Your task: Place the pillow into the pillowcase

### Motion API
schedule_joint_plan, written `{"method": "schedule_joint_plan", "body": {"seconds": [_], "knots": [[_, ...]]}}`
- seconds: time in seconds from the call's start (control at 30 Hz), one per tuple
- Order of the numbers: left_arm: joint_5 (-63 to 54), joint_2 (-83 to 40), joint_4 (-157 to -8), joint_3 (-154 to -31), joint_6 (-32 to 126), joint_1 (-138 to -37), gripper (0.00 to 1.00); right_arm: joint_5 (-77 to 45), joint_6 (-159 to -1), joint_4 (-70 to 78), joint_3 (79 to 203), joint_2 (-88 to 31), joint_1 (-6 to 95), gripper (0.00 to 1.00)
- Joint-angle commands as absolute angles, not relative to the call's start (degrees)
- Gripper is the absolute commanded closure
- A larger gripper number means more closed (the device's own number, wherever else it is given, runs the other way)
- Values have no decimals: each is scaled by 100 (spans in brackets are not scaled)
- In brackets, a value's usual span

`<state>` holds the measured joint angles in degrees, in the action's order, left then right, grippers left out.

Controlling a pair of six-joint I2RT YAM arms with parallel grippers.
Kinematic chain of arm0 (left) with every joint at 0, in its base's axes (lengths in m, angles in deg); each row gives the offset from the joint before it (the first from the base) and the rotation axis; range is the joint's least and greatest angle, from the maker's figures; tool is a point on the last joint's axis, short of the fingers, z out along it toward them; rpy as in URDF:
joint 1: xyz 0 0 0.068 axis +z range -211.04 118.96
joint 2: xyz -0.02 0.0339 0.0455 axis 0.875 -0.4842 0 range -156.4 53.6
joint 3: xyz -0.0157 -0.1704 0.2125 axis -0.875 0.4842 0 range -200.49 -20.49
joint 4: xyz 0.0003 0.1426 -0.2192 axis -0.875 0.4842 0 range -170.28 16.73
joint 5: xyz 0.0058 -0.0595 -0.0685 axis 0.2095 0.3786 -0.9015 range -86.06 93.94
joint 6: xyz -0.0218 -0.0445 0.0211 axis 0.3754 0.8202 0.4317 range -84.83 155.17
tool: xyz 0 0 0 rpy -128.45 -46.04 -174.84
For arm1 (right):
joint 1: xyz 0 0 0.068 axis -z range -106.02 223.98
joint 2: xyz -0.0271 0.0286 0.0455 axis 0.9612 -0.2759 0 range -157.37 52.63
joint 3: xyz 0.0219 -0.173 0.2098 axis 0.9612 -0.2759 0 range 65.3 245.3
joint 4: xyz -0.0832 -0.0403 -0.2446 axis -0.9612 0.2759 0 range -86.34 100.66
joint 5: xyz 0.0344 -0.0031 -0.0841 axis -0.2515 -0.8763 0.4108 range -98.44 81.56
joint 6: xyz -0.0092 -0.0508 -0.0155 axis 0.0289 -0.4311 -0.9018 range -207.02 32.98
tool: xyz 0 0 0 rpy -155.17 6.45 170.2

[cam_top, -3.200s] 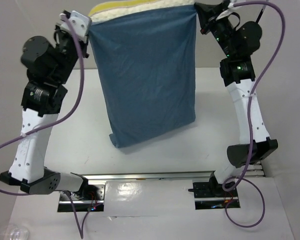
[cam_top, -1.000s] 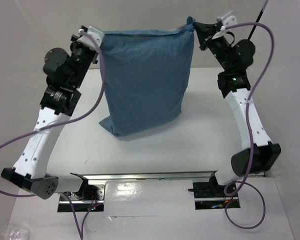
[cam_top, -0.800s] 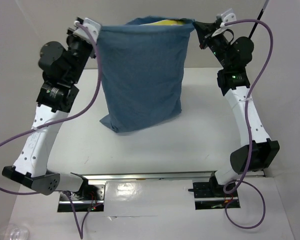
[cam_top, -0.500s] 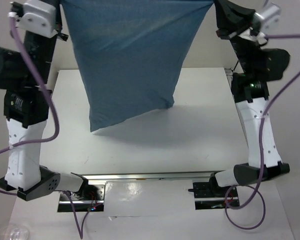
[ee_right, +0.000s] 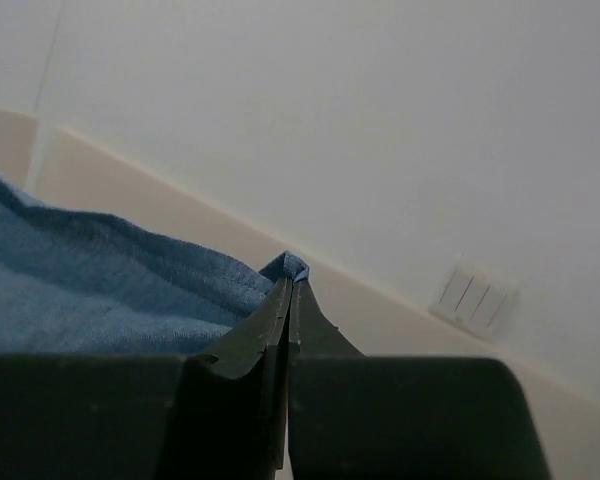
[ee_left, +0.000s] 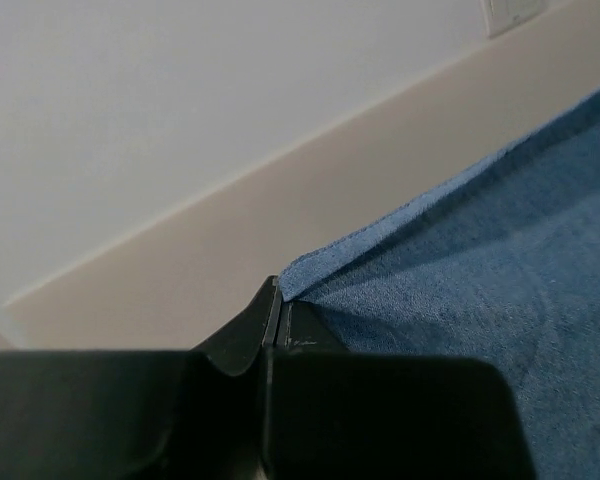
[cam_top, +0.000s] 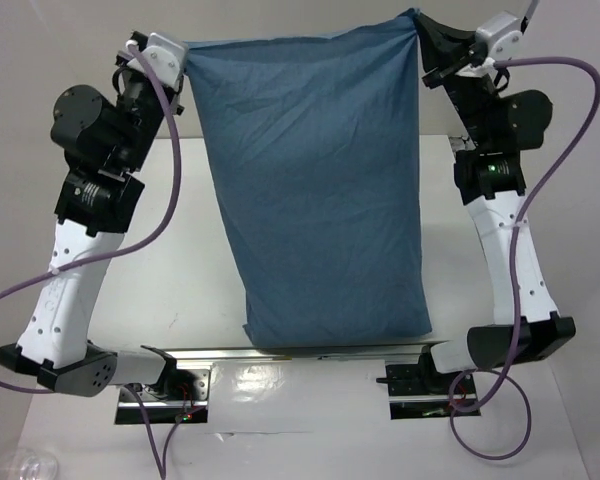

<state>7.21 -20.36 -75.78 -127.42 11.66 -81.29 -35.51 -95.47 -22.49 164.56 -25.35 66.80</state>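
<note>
The dusty-blue pillowcase (cam_top: pixel 320 190) hangs stretched between my two raised grippers, its bottom edge near the table's front. It looks full and taut. The pillow is hidden; no cream fabric shows. My left gripper (cam_top: pixel 185 50) is shut on the pillowcase's top left corner, as the left wrist view (ee_left: pixel 278 300) shows, with blue cloth (ee_left: pixel 480 290) running off to the right. My right gripper (cam_top: pixel 420 22) is shut on the top right corner; in the right wrist view (ee_right: pixel 292 285) a small fold of blue cloth (ee_right: pixel 110 270) sticks out past the fingertips.
The white table (cam_top: pixel 170 280) lies below the hanging sack. A metal rail (cam_top: pixel 300 352) with the arm bases runs along the near edge. Purple cables (cam_top: pixel 170 180) loop beside both arms. A pale wall with a light switch (ee_right: pixel 470 295) is behind.
Both grippers shook the pillowcase up and down while holding its corners. The yellow pillow showed at the open top earlier; now it is out of sight and the sack hangs lower and closer.
</note>
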Motion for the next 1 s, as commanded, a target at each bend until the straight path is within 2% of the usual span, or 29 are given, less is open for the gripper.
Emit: {"method": "schedule_joint_plan", "body": {"seconds": [0.0,0.33,0.63,0.97], "knots": [[983,-1874,-8204,-13612,1346,-8055,100,-3217,-9616,-2552,16750,-2419,6722,100],[518,-1461,-7904,-14019,1653,-8055,100,-3472,-9291,-2315,17129,-1664,6722,100],[324,-802,-7474,-14019,1707,-8055,100,-3533,-9238,-2200,16707,-645,6722,100],[490,-933,-7640,-14380,1373,-8055,100,-3402,-9238,-2340,16892,-871,6722,100]]}}
